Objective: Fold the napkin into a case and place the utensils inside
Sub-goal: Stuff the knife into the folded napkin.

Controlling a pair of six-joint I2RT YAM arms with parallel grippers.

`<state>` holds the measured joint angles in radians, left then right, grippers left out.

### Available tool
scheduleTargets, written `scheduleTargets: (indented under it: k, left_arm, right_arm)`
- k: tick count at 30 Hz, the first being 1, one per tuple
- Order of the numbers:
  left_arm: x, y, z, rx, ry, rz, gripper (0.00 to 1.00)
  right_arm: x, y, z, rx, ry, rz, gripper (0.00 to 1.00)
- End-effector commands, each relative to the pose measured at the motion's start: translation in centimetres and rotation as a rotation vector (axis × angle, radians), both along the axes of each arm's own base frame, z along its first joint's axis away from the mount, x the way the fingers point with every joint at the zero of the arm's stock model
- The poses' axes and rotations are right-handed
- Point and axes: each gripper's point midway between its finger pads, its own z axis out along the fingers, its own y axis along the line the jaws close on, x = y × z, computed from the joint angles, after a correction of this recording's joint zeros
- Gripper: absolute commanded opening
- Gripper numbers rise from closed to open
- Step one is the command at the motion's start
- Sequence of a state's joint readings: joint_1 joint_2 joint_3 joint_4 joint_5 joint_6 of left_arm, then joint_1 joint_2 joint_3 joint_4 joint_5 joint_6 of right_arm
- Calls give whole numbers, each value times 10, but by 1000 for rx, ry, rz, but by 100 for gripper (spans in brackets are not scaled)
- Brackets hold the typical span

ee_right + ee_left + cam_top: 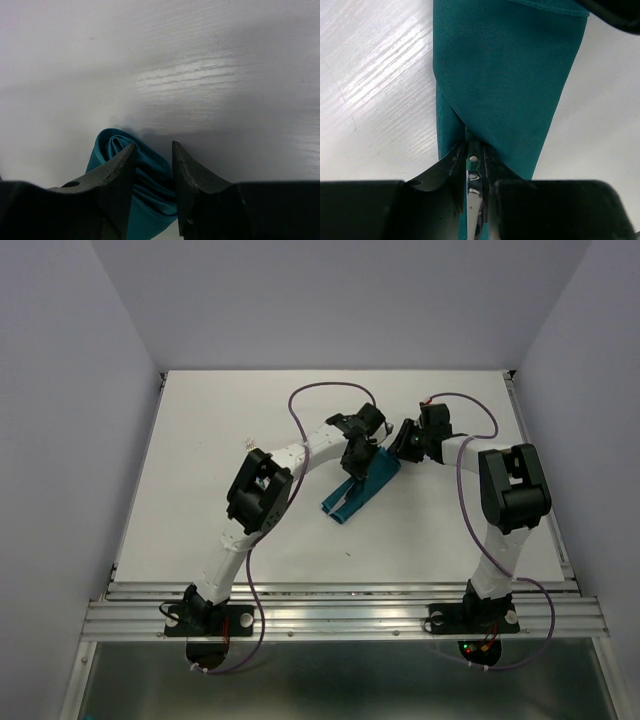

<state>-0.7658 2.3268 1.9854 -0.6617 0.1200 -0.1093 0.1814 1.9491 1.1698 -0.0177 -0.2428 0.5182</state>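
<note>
Teal cloth case [358, 490] lies at the middle of the table [200, 440], left gripper [471, 152] pinching a silver utensil [470, 185] at its mouth, right gripper [153, 147] nipping the rolled end; risk judged: the tip snags a fold and drags the case askew.

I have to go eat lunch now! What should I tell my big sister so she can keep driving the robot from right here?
Left gripper: shut on a thin silvery utensil, its tip at the overlapping folds of the case.
Right gripper: jaws partly apart around one end of the case; it is unclear whether they pinch the cloth.
Where: the case lies mid-table, between both grippers.
Done: cloth folded into a narrow case.
Left: slide this utensil inside. Any other utensils are out of sight, so look for them next.
</note>
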Motion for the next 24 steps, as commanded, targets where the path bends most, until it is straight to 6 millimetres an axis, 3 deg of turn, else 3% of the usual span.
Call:
scheduleTargets:
  k: [1, 10, 24]
  left_arm:
    - [7, -3, 64, -53, -101, -21, 0]
    - [10, 0, 71, -24, -125, -30, 0]
    - [16, 0, 57, 6, -161, -110, 0]
  right_arm:
    - [-19, 3, -10, -25, 57, 39, 41]
    - [-18, 4, -8, -24, 59, 42, 41]
    - [-19, 3, -8, -27, 62, 45, 41]
